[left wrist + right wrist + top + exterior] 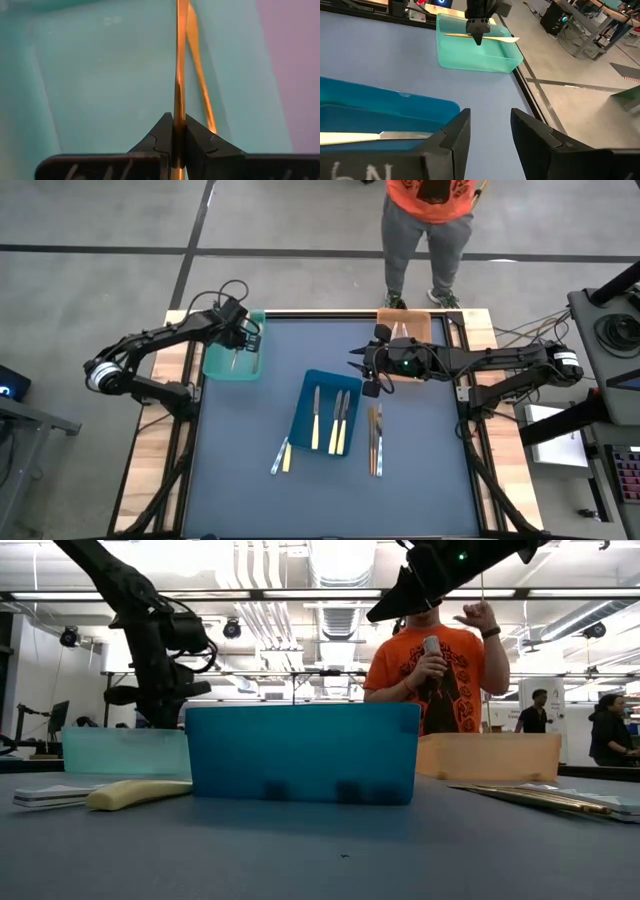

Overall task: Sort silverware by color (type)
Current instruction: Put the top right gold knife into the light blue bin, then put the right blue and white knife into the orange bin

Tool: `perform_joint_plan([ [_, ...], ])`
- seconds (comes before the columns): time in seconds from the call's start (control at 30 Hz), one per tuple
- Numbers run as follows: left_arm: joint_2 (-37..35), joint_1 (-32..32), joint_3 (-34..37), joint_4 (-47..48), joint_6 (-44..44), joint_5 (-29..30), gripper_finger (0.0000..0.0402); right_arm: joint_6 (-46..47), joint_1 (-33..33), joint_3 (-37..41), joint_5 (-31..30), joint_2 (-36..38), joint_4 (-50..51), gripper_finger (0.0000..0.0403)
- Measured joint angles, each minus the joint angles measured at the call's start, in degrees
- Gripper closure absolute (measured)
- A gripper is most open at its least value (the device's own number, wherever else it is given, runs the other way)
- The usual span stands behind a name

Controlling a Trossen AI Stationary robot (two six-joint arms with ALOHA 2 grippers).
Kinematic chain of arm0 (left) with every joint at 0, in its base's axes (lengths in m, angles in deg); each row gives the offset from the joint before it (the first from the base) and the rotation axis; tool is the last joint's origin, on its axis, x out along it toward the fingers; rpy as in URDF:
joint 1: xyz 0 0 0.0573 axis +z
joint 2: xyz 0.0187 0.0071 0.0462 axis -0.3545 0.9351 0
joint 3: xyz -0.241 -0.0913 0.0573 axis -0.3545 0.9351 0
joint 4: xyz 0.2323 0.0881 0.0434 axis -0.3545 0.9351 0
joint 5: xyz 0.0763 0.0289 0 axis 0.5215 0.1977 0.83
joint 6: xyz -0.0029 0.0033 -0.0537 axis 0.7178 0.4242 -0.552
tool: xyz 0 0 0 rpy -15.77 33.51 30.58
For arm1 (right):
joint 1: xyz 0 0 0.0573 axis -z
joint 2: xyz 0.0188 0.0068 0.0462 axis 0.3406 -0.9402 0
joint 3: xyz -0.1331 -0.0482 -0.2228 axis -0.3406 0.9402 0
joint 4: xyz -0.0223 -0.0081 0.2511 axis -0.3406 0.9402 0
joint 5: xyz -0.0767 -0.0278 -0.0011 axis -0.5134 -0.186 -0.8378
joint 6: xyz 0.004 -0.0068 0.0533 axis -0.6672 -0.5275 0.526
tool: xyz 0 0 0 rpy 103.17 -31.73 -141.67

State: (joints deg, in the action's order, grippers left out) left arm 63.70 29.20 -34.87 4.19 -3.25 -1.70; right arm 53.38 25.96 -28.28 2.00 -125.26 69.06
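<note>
Your translucent teal tray (216, 364) is sitting far left; the glossy blue tray (303, 406) is holding three slim utensils (329, 420). Your left gripper (179, 131) is pinching a thin gold-tan utensil (179, 65) above the teal tray. Your right gripper (490, 133) is hovering spread and empty near the orange tray (412, 325).

three trays are sitting on the table: one teal tray (216, 363), one blue tray (305, 393) and one orange tray (412, 326). three utensils (316, 419) are lying in the blue tray. two utensils (281, 455) are lying on the mat beside it, and two or three more (375, 440), overlapping, are lying further right. one gold-handled utensil (179, 65) is hanging over the teal tray, with one more (199, 65) lying inside. one person (428, 230) is standing behind the table.
</note>
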Motion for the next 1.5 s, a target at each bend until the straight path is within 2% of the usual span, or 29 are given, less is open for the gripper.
perform_joint_plan([
  [0.33,0.5,1.4,0.0,0.0,-0.5,0.5,0.0391,-0.2,0.0,0.0,0.0,0.0,0.0,0.028],
  [0.77,0.5,1.6,0.0,0.0,-0.7,0.7,0.0389,-0.2,0.0,0.0,0.0,0.0,0.0,0.0266],
  [0.9,0.5,1.6,0.0,0.0,-1.6,3.8,0.0388,-0.2,0.0,0.0,0.0,0.0,0.0,0.0269],
  [1.5,0.4,1.5,-0.2,0.0,-0.1,5.0,0.0338,-0.2,0.0,0.0,0.0,0.0,0.0,0.027],
])
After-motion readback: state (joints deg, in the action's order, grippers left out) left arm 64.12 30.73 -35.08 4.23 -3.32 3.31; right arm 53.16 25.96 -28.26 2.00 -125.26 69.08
